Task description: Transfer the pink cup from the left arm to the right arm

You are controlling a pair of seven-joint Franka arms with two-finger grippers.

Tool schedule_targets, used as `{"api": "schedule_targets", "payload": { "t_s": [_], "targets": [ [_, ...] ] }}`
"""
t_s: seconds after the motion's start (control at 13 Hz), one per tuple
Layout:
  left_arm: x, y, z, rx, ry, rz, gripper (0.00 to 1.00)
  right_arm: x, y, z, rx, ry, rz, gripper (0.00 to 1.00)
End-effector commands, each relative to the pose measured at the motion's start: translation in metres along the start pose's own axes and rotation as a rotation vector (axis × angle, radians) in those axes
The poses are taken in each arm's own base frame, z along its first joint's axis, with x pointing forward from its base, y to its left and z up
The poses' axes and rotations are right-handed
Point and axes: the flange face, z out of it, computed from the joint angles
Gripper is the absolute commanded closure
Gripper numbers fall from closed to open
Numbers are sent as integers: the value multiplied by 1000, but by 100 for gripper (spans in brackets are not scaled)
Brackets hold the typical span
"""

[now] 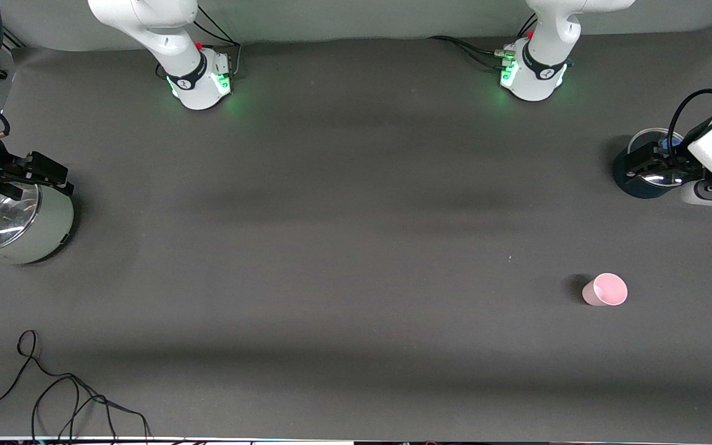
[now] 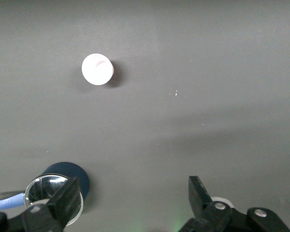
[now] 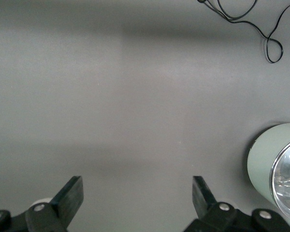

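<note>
pink cup: stands upright on the dark table, toward the left arm's end, alone, nothing touching it; also seen from above in the left wrist view.
left gripper: fingers spread wide, holding nothing, over a dark blue pot with a glass lid; well apart from the cup.
right gripper: fingers spread wide, holding nothing, over a pale green pot with a glass lid.
loose cable: on the table nearer the front camera than the green pot.

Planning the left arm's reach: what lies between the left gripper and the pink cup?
Only bare dark table mat lies between the left gripper and the pink cup, shown in the left wrist view.
</note>
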Motion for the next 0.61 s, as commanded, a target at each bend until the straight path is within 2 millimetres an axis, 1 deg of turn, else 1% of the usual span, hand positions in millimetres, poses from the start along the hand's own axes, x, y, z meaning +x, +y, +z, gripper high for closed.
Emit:
{"api": "schedule_targets", "payload": {
  "t_s": [0.0, 0.08, 0.15, 0.38, 0.54],
  "targets": [
    [-2, 1, -3, -6, 12, -26, 0, 2, -5, -2, 7, -15, 11, 0],
    [-3, 1, -4, -7, 17, -61, 0, 3, -5, -1, 8, -18, 9, 0],
    [-2, 1, -5, -6, 26, -99, 0, 3, -1, 0, 10, -21, 6, 0],
    [-2, 1, -6, -7, 29, -112, 0, 2, -1, -1, 10, -21, 8, 0],
    [-2, 1, -5, -7, 28, -110, 0, 1, -6, 3, 13, -37, 11, 0]
  ]
}}
